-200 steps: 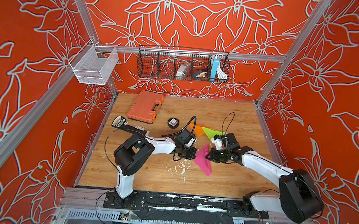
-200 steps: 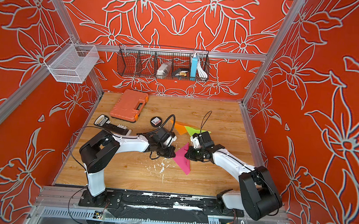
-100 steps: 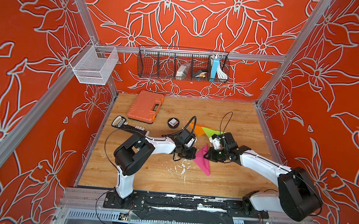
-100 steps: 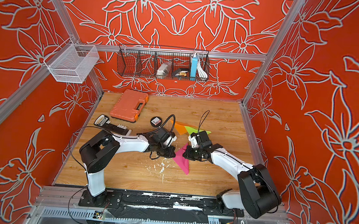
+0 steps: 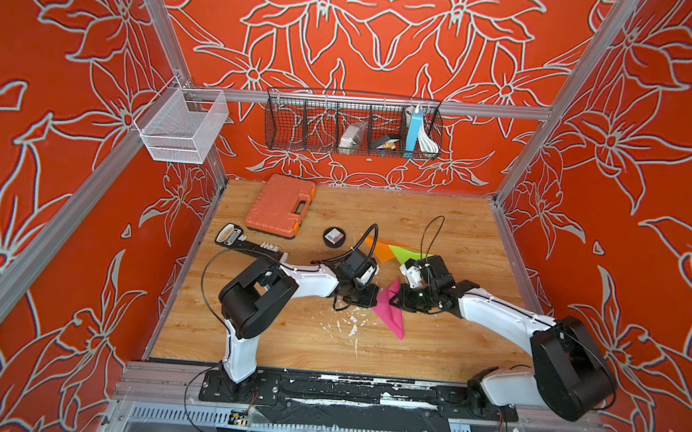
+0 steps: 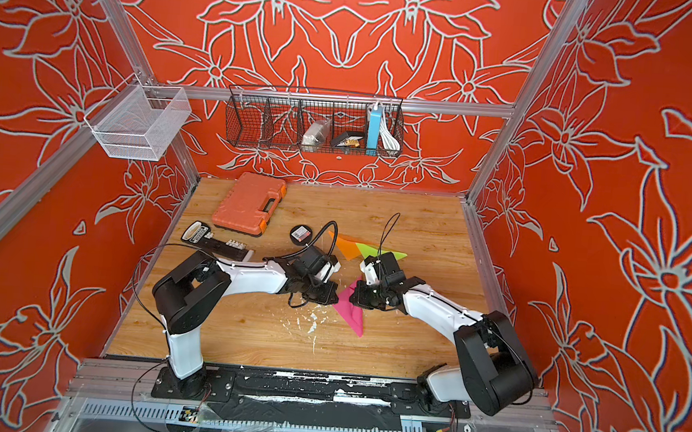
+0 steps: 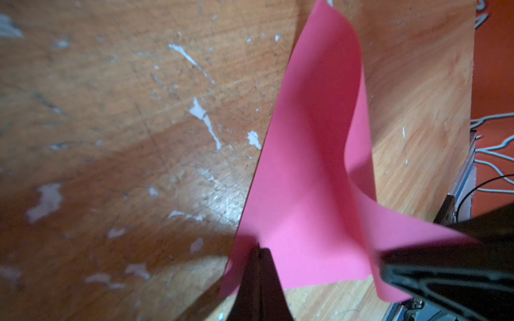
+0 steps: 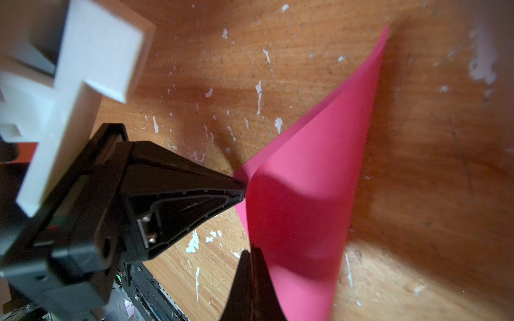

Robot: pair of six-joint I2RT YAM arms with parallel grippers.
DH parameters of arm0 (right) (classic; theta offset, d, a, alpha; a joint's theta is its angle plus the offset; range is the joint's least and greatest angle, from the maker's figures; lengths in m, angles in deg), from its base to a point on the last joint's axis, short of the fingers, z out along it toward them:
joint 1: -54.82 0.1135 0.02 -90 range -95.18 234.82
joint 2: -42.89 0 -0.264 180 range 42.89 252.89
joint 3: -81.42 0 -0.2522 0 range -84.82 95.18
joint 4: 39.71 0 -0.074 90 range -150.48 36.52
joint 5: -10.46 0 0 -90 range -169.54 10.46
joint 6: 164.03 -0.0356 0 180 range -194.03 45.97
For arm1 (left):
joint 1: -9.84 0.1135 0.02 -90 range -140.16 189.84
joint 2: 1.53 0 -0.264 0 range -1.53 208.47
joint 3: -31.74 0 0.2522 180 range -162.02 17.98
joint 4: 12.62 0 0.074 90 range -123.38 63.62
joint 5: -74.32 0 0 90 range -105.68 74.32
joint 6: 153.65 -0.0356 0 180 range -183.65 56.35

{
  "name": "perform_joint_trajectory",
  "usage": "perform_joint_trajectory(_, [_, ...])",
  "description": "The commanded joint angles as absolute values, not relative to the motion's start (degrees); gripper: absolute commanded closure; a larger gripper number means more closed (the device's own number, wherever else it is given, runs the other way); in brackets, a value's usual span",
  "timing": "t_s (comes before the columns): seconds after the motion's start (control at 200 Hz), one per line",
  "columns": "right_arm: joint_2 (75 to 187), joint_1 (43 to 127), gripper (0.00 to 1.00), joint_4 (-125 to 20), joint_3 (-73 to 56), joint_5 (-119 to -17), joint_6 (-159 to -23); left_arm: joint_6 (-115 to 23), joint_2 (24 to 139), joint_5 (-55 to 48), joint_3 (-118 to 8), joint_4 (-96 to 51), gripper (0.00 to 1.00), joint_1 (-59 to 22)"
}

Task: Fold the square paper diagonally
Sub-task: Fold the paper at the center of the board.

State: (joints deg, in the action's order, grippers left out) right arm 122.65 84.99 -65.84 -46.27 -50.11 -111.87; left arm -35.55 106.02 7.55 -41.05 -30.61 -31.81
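The square paper is pink (image 5: pixel 391 312) and lies on the wooden table between my two arms; it also shows in a top view (image 6: pixel 352 314). It is bowed up, one part curling over the part that lies flat. My left gripper (image 5: pixel 375 300) is shut on one corner; its tips (image 7: pixel 260 248) pinch the paper (image 7: pixel 311 166) low near the table. My right gripper (image 5: pixel 394 301) is shut on a raised corner. In the right wrist view its tips (image 8: pixel 254 250) meet the paper (image 8: pixel 306 194) close to the left gripper's fingers (image 8: pixel 194 183). The two grippers are almost touching.
Orange (image 5: pixel 379 248) and green (image 5: pixel 406 252) folded papers lie just behind the grippers. To the left of those stand a black round tin (image 5: pixel 334 237), an orange tool case (image 5: pixel 280 206) and a black tool (image 5: pixel 246 241). White flecks (image 5: pixel 349 323) mark the wood. A wire basket (image 5: pixel 352 125) hangs on the back wall.
My right gripper has moved left toward the left gripper with its corner of the pink paper, and the paper has bowed up more. The left gripper has stayed put.
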Motion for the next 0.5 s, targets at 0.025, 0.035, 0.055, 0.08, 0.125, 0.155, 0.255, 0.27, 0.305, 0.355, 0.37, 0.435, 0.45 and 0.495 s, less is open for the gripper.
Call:
perform_joint_trajectory(0.025, [123.47, 85.64, 1.0, -65.03, -44.71, -51.28, -112.38, -36.34, 105.08, 7.63, -39.99, -31.33, 1.0, -32.26])
perform_joint_trajectory(0.035, [123.48, 85.64, 1.0, -65.07, -44.6, -51.32, -112.4, -36.36, 105.13, 7.68, -39.95, -31.35, 1.0, -32.35])
perform_joint_trajectory(0.055, [123.55, 85.71, 1.0, -65.08, -44.57, -51.28, -112.35, -36.32, 105.15, 7.7, -40.03, -31.35, 1.0, -32.35])
perform_joint_trajectory(0.08, [123.64, 85.69, 1.0, -65.17, -44.38, -51.28, -112.26, -36.34, 105.19, 7.76, -40.04, -31.31, 1.0, -32.35])
perform_joint_trajectory(0.125, [123.87, 85.75, 1.0, -65.38, -44.16, -51.32, -112.06, -36.47, 105.18, 7.67, -40.14, -31.39, 1.0, -32.44])
perform_joint_trajectory(0.155, [124.04, 85.76, 1.0, -65.47, -44.04, -51.33, -112.07, -36.52, 105.1, 7.68, -40.12, -31.43, 1.0, -32.48])
perform_joint_trajectory(0.255, [124.57, 85.93, 1.0, -65.68, -43.66, -51.41, -111.75, -36.69, 105.08, 7.47, -40.12, -31.65, 1.0, -32.42])
perform_joint_trajectory(0.27, [124.58, 85.93, 1.0, -65.65, -43.68, -51.49, -111.78, -36.77, 105.0, 7.46, -40.12, -31.7, 1.0, -32.48])
perform_joint_trajectory(0.305, [124.84, 85.95, 1.0, -65.61, -43.55, -51.52, -111.74, -36.69, 105.01, 7.48, -40.04, -31.58, 1.0, -32.44])
perform_joint_trajectory(0.355, [125.02, 85.97, 1.0, -65.69, -43.51, -51.76, -111.81, -36.65, 104.94, 7.46, -40.04, -31.52, 1.0, -32.49])
perform_joint_trajectory(0.37, [125.06, 85.97, 1.0, -65.65, -43.5, -51.84, -111.74, -36.62, 104.98, 7.57, -40.07, -31.4, 1.0, -32.45])
perform_joint_trajectory(0.435, [125.15, 86.02, 1.0, -65.69, -43.43, -52.12, -111.8, -36.62, 105.0, 7.61, -39.95, -31.35, 1.0, -32.44])
perform_joint_trajectory(0.45, [125.19, 85.95, 1.0, -65.69, -43.42, -52.16, -111.8, -36.61, 105.06, 7.61, -39.96, -31.31, 1.0, -32.44])
perform_joint_trajectory(0.495, [125.23, 86.04, 1.0, -65.78, -43.33, -52.33, -111.83, -36.59, 105.02, 7.49, -39.94, -31.3, 1.0, -32.51])
